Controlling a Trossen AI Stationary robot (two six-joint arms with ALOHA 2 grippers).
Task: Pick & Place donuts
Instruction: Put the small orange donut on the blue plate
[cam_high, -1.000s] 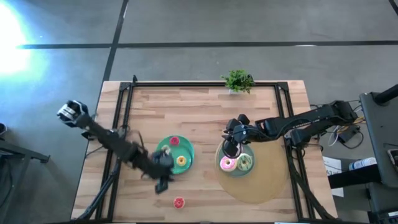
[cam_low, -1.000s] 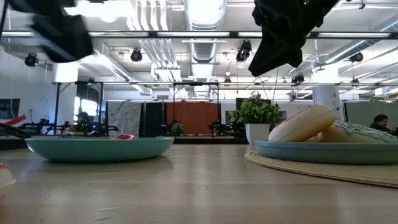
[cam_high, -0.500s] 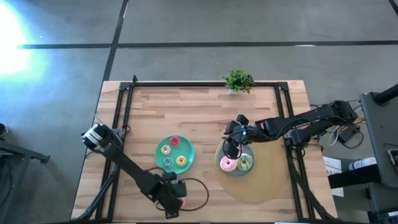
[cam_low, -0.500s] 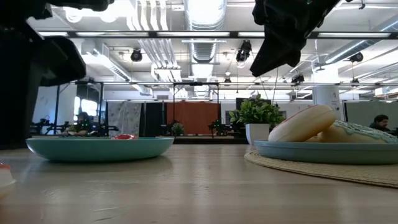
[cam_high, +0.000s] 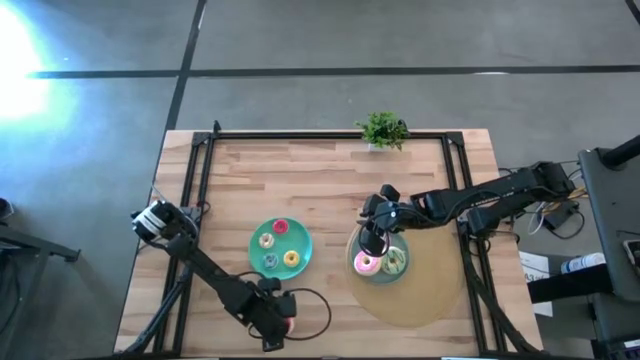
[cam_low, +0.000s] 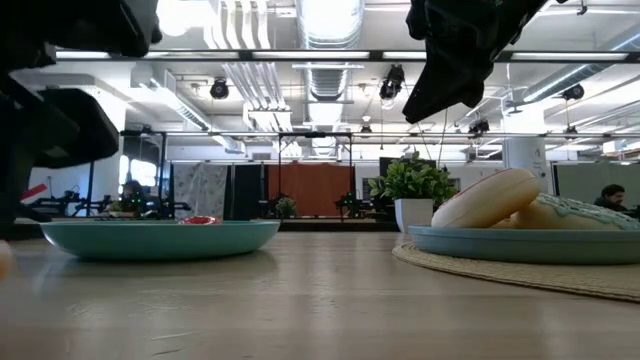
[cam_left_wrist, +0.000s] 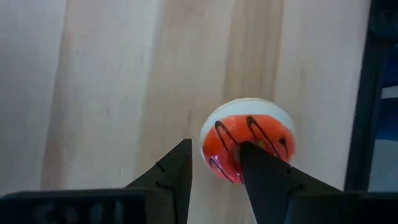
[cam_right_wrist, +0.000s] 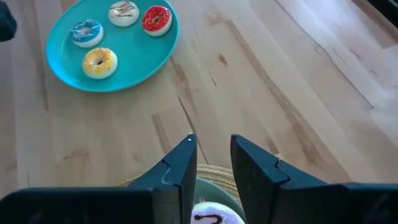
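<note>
Room: an open hall with ceiling ducts and lamps seen beyond the counter (cam_high: 330, 170) of pale wood strips, set on a grey floor.
Left pincer (cam_left_wrist: 214, 167): low at the counter's near edge, left of centre, fingers narrowly apart, one fingertip (cam_left_wrist: 258, 163) lying over the red donut (cam_left_wrist: 249, 144), which sits alone on bare wood; whether the fingers press it, I cannot tell.
Left plate (cam_high: 303, 246): teal, left of centre, carrying four tiny donuts — red (cam_right_wrist: 155, 18), cream (cam_right_wrist: 124, 12), blue (cam_right_wrist: 84, 32) and yellow (cam_right_wrist: 99, 61).
Plant (cam_high: 382, 130): small green potted one at the far edge, right of centre.
Right pincer (cam_right_wrist: 212, 160): above the far rim of the right plate, fingers a narrow gap apart, holding nothing.
Right plate (cam_low: 500, 243): teal, on a round woven mat (cam_high: 420, 300), holding a green frosted donut (cam_high: 394, 262) and a pink frosted donut (cam_right_wrist: 214, 218) just below the right pincer.
</note>
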